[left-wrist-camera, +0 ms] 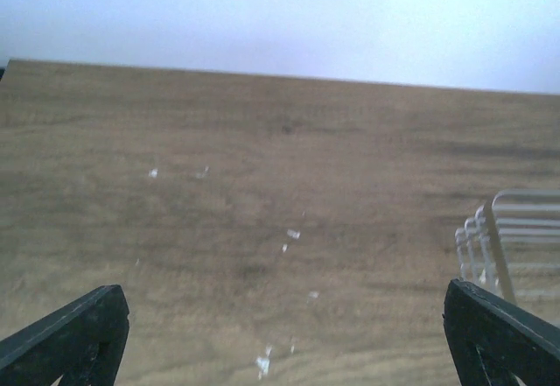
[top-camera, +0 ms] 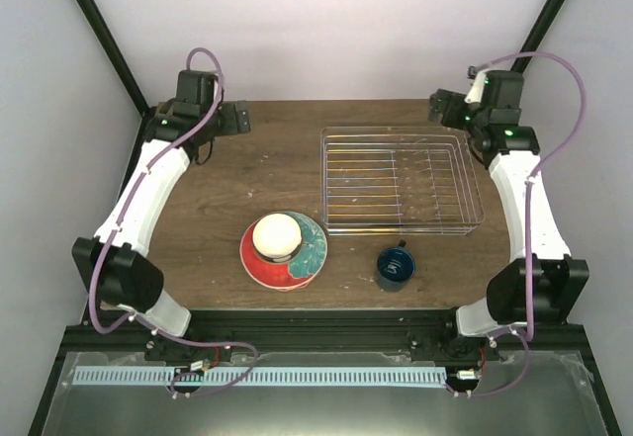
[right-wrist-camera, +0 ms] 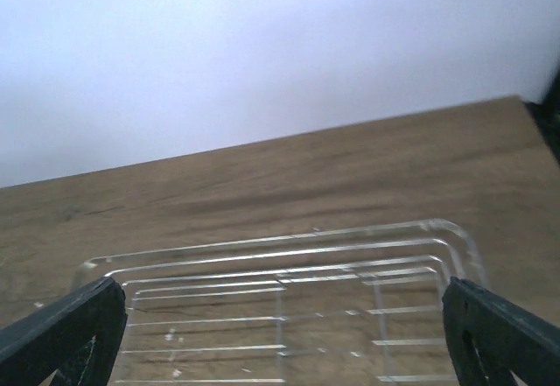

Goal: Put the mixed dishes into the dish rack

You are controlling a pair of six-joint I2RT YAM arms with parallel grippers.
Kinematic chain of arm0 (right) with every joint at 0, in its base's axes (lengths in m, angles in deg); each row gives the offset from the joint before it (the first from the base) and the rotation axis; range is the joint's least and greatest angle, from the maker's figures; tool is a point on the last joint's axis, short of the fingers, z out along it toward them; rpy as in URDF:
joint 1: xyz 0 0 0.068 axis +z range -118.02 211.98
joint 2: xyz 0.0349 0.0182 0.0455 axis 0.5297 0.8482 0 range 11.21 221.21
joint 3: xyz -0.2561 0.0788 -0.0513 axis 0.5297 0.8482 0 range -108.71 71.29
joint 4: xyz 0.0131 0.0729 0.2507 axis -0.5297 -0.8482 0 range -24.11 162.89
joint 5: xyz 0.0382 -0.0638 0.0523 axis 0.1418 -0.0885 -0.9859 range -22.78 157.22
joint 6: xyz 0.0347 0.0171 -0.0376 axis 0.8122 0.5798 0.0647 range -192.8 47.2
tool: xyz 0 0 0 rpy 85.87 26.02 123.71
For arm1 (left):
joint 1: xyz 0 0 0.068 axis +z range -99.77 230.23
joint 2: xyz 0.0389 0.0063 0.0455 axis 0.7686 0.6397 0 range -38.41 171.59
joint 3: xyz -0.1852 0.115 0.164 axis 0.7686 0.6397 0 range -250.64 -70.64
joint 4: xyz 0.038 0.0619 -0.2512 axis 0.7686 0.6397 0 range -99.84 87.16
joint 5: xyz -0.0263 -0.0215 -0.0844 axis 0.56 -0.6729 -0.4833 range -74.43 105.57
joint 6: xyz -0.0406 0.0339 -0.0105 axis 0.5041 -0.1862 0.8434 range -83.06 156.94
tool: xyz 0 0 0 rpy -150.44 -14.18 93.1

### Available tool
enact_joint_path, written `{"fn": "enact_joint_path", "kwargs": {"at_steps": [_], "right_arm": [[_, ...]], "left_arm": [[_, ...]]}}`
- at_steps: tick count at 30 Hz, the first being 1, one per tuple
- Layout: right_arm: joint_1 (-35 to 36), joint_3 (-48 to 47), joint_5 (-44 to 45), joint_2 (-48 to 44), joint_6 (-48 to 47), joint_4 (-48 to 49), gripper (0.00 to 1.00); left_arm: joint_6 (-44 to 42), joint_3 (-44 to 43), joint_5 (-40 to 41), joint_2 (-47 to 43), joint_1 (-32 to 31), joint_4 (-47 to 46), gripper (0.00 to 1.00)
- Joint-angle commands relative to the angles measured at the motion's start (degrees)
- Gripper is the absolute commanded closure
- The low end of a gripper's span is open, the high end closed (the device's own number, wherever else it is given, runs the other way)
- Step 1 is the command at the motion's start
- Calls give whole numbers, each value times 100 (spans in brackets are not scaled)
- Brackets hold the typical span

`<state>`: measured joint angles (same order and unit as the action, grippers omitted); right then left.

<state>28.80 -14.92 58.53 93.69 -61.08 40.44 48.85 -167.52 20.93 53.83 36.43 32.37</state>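
Two grippers, left gripper (left-wrist-camera: pixel 284 297), right gripper (right-wrist-camera: pixel 282 291) — jaws wide, empty; dish rack (top-camera: pixel 401 181) below right fingers (right-wrist-camera: pixel 70 333).

You have one wire dish rack (top-camera: pixel 401 181), one red-and-teal plate (top-camera: pixel 309 258), one cream bowl (top-camera: pixel 277 235), one dark blue mug (top-camera: pixel 395 267), three dishes in all, one wooden table (top-camera: pixel 237 179), two arms, left arm (top-camera: pixel 148 184) and right arm (top-camera: pixel 524 199), two grippers, left gripper (left-wrist-camera: pixel 284 291) and right gripper (right-wrist-camera: pixel 282 285).
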Motion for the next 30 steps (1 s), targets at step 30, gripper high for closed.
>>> {"fn": "enact_joint_path", "kwargs": {"at_steps": [30], "right_arm": [[1451, -1875, 451, 2026, -593, -562, 0]], "left_arm": [[1133, 2752, -834, -2053, -1660, 2924, 0]]}}
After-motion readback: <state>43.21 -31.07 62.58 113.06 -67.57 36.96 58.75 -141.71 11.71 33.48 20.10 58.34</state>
